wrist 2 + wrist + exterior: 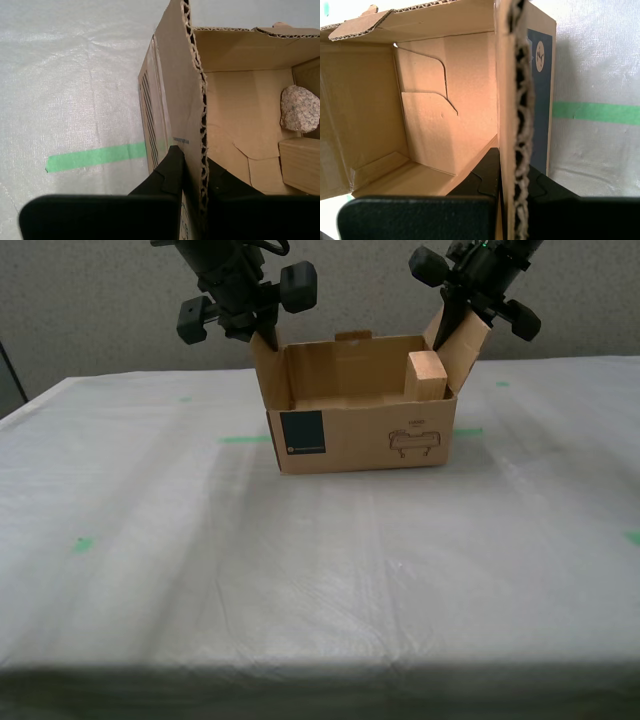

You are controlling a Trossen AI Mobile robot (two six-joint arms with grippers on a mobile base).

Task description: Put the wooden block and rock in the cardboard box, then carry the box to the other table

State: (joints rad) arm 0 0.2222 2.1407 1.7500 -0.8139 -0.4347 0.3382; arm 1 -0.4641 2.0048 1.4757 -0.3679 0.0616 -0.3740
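Wrinkled, faintly glossy white sheeting covers the large table [320, 590] from its near edge back, with small green tape marks [82, 544] stuck here and there on the crinkled surface. Toward the far edge, about midway along it, sits the brown corrugated cardboard box [360, 440], its flaps upright and a dark teal square label [302, 433] on its front wall beside a small printed line drawing. One strip of green tape [95, 156] runs up to the foot of an end wall.

Inside the box, the pale tan rectangular wooden block [425, 375] stands on end against the end wall on the exterior view's right, its grain visible and its top just above the front wall. Beside it on the box floor lies the lumpy, speckled pinkish-beige rock [299, 108] (hidden behind the front wall in the exterior view).

My first gripper [512, 180], black and blocky, is pinched on the raw fluted edge of the end flap on the exterior view's left, one finger inside the box and one outside, next to the labelled corner. My second gripper [192, 170] is likewise clamped on the opposite end flap, fingers pressed to either face of the ragged corrugated board, and that flap tilts outward from the box
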